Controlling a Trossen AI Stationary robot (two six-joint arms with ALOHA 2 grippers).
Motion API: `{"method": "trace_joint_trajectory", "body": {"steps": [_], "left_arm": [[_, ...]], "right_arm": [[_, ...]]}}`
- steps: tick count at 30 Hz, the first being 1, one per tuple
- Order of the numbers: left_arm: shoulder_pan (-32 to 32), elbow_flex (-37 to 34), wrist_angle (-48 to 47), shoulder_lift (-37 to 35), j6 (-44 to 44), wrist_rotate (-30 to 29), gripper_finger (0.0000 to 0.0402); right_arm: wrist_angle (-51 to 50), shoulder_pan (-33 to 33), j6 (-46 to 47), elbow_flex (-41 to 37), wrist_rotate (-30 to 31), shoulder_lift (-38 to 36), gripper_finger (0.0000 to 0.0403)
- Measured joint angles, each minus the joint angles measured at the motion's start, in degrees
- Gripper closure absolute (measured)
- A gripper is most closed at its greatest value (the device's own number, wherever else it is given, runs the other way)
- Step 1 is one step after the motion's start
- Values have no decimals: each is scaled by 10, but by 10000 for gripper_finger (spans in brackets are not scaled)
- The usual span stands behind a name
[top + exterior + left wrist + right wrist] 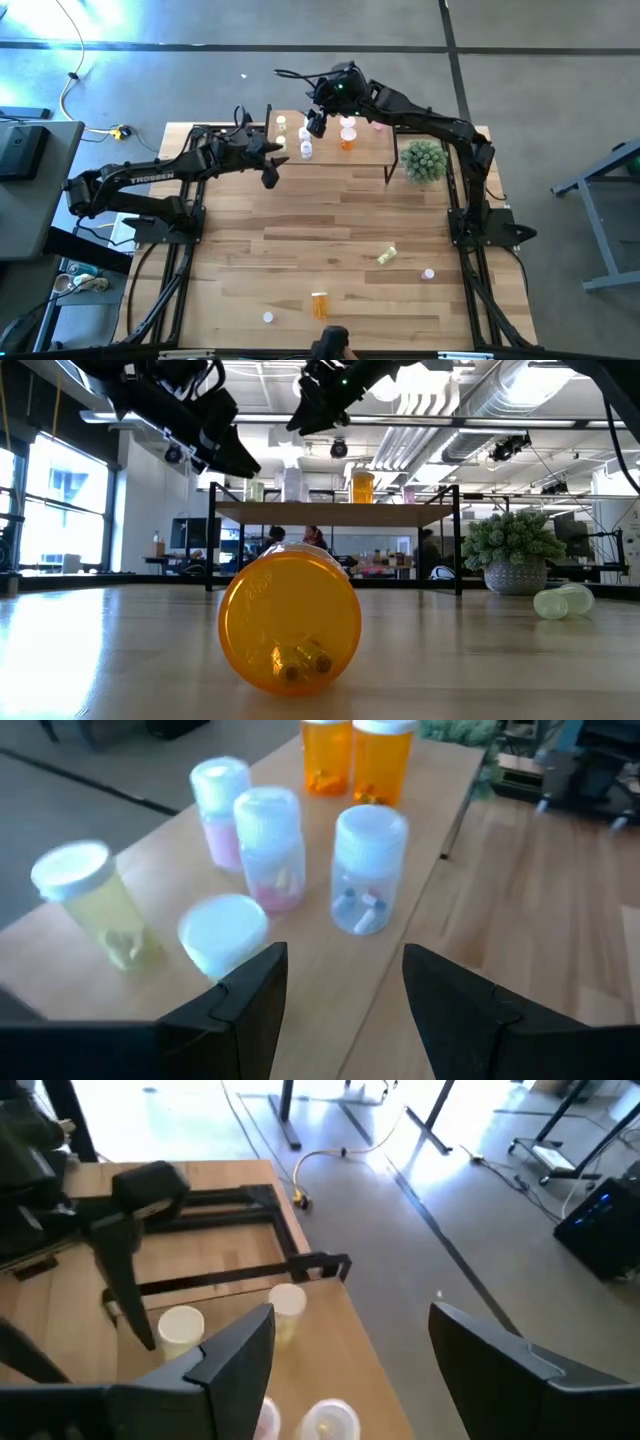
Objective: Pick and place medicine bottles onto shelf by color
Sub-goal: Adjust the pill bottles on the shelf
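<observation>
The shelf [365, 155] stands at the table's far edge. On it stand several medicine bottles: a yellow-green one [90, 905], a white-capped one [222, 932], two pink ones [268, 850], a clear one [365, 870] and two orange ones [352, 760]. More bottles lie on the table: orange [320, 303], yellow-green [387, 256], pink [428, 273] and a pale one [268, 317]. My left gripper [271, 166] is open and empty just off the shelf's left near corner. My right gripper [318, 122] is open and empty above the shelf's bottles.
A green spiky plant [423, 160] in a pot stands beside the shelf's right end. The orange bottle [290, 622] lies on its side near the table's near edge. The middle of the wooden tabletop [330, 220] is bare planks.
</observation>
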Motion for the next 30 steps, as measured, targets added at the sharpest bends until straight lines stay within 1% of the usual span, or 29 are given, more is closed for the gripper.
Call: {"method": "trace_joint_trajectory", "body": {"steps": [7,13,17,21,23,26,30], "left_arm": [[0,11,-47,-35,1,-4,211],[0,11,-73,-82,-1,-9,211],[0,11,-102,-113,-14,-53,211],[0,11,-136,-127,-20,-96,211],[0,11,-151,-128,-24,-110,211],[0,10,-162,-127,-24,-131,211],[0,10,-162,-126,-24,-139,211]], "right_arm": [[-23,0,-15,18,-4,0,146],[-28,17,-12,18,-4,0,146],[-2,37,-12,18,-4,5,146],[16,47,-21,18,23,13,146],[15,46,-25,18,35,14,146],[30,46,-23,19,37,16,146],[32,45,-15,19,36,32,146]]}}
